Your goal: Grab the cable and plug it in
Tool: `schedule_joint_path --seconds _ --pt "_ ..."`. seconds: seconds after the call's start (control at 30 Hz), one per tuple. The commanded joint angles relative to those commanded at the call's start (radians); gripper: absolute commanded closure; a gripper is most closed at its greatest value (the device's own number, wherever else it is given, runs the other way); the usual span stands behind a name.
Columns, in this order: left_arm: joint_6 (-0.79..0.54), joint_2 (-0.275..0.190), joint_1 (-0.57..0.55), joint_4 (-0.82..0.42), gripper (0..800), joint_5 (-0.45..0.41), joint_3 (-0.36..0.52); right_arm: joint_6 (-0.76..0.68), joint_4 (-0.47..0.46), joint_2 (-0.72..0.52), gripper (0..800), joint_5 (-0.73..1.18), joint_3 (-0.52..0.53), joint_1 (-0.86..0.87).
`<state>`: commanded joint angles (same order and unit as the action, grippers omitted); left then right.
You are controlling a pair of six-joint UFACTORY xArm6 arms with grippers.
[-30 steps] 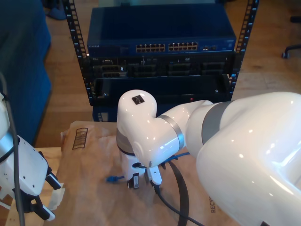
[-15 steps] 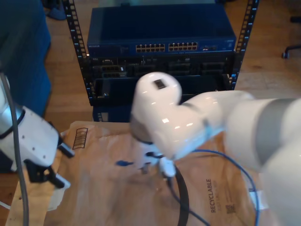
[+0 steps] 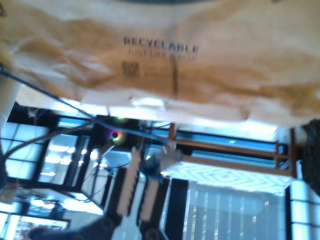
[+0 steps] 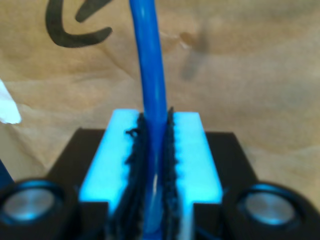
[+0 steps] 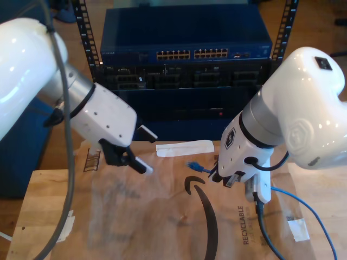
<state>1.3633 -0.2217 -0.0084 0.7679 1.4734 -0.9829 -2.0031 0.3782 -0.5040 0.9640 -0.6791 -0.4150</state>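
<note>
My second pincer (image 5: 218, 174) is clamped on the cable (image 4: 151, 75), pads (image 4: 192, 155) tight either side of the blue cord; in the exterior view the plug (image 5: 195, 167) sticks out at about 9 o'clock from the pincer, lifted just above the brown paper mailer (image 5: 162, 216), with the rest of the cord trailing off towards 5 o'clock. That arm is angled down from the exterior view's right, wrist tilted. My first pincer (image 5: 133, 157) hangs over the mailer near the exterior view's left, fingers apart, holding nothing. Risks: the plug is short and free beyond the pads, so it could twist or slip on approach; trailing slack could snag; the switch (image 5: 184, 38) ports are small, so any misalignment jams the clip.
</note>
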Motion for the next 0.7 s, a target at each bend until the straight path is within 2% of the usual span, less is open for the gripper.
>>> schedule_joint_path --seconds 0.2,0.37,0.53,0.7 --pt "-0.008 0.003 -0.005 0.091 1 0.003 -0.028 0.192 0.287 -0.049 796 0.192 -0.040 0.227" --pt "-0.008 0.003 -0.006 0.114 1 0.011 -0.041 0.328 0.468 -0.040 790 0.316 -0.046 0.328" --pt "-0.009 0.014 -0.006 0.235 2 0.130 -0.101 0.411 0.488 -0.021 789 0.361 -0.046 0.361" --pt "0.006 0.031 -0.006 0.250 6 0.186 -0.107 0.445 0.488 -0.023 789 0.364 -0.048 0.364"
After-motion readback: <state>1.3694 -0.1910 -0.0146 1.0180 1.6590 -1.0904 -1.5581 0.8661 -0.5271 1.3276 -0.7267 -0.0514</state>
